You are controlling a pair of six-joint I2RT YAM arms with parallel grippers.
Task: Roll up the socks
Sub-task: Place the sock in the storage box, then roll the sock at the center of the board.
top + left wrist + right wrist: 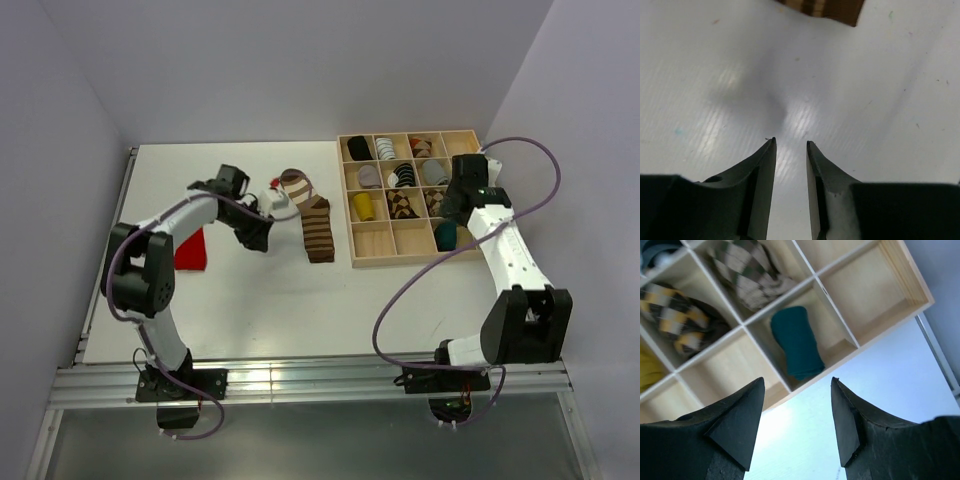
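The brown-and-cream striped sock (312, 218) lies flat at the table's middle; its end shows at the top of the left wrist view (826, 7). The plain red sock (192, 250) lies at the left. A dark teal sock (446, 236) lies rolled in the tray's near row, second compartment from the right, also in the right wrist view (795, 342). A small white-and-red part of the left arm shows beside the striped sock. My left gripper (261, 240) (791, 142) is open a little and empty over bare table. My right gripper (453, 214) (797, 380) is open and empty over the tray's near edge.
A wooden compartment tray (400, 259) stands at the back right, with several rolled bundles, black, yellow, grey and checked (747, 270). Its two near left compartments (372, 240) hold nothing. The table's right edge (935, 355) runs close beside the tray.
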